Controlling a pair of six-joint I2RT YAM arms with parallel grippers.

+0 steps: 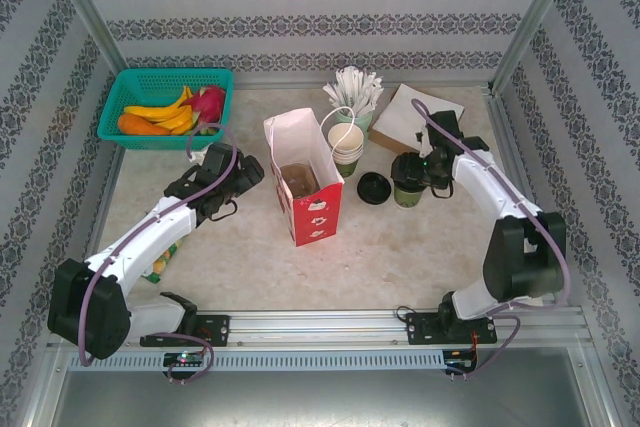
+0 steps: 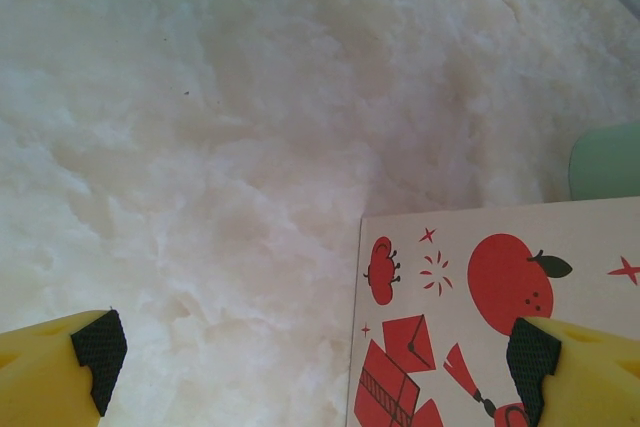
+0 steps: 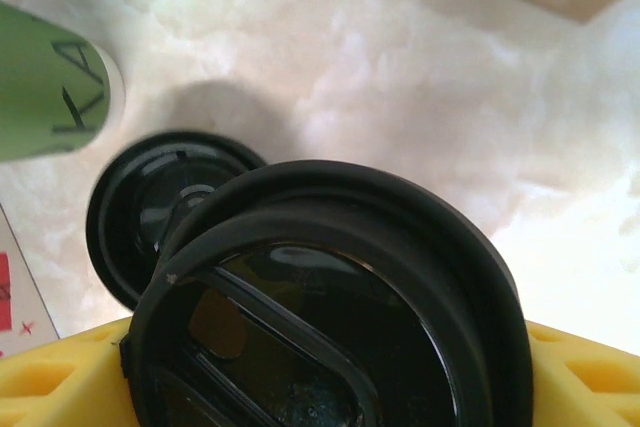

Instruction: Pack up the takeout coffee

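Observation:
The takeout coffee cup [image 1: 407, 196], green-walled and capped with a black lid [image 3: 330, 297], stands right of centre. My right gripper [image 1: 412, 179] is shut on it, and in the right wrist view its yellow fingers [image 3: 60, 387] press against both sides under the lid. A second black lid [image 1: 373, 187] lies flat on the table just left of the cup. A brown pulp tray [image 1: 298, 179] sits inside the upright red-and-white bag [image 1: 318, 215]. My left gripper [image 1: 240, 172] stands open beside the bag's left wall [image 2: 470, 317], with nothing between its fingers.
A stack of green paper cups [image 1: 347, 147] and a cup of white wrapped straws [image 1: 353, 97] stand behind the bag. A tan sheet [image 1: 415, 117] lies at the back right. A green basket [image 1: 120, 82] of fruit is at the back left.

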